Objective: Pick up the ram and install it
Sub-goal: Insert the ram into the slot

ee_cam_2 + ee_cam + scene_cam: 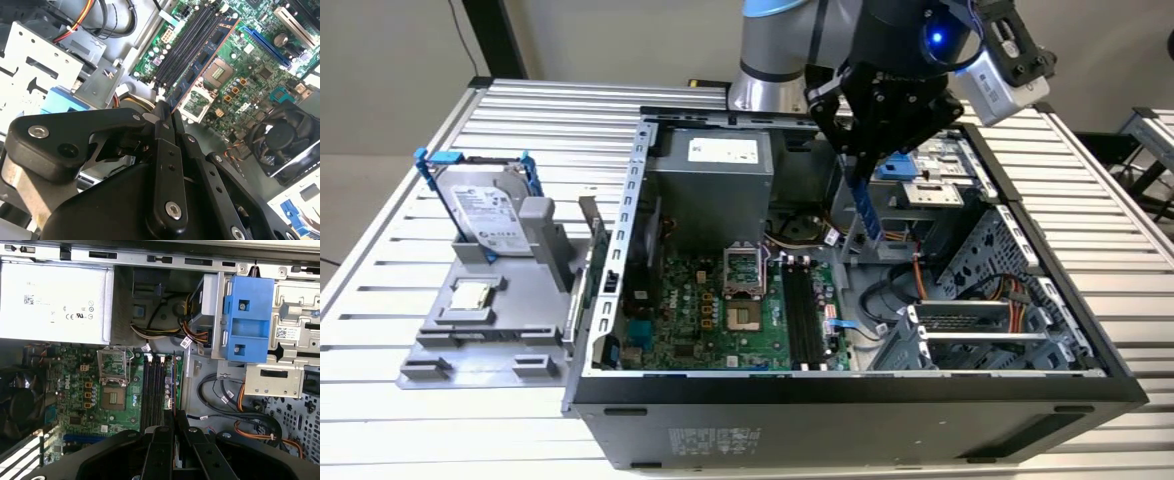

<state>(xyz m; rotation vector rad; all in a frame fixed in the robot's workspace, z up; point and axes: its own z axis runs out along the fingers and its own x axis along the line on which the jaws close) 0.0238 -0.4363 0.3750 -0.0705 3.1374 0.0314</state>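
The ram (861, 210) is held level inside the open computer case (854, 395), a long thin stick with a bluish edge, and my gripper (857, 150) is shut on its upper edge. It hovers well above the black memory slots (807, 315) on the green motherboard. In the second wrist view the ram (200, 65) runs out from between the black fingers (162, 125) over the slots (187, 47), roughly parallel to them. Seen edge-on in the first wrist view, the ram (172, 385) lies just beside the slots (152, 390), running up from between the gripper's fingers.
A silver hard drive in a blue-handled frame (487, 210) and a small square processor chip (470, 297) sit on a grey fixture at the exterior view's left. Inside the case are the power supply (714, 175), a CPU socket (744, 320), a blue drive bracket (247, 320), cables and a fan (280, 140).
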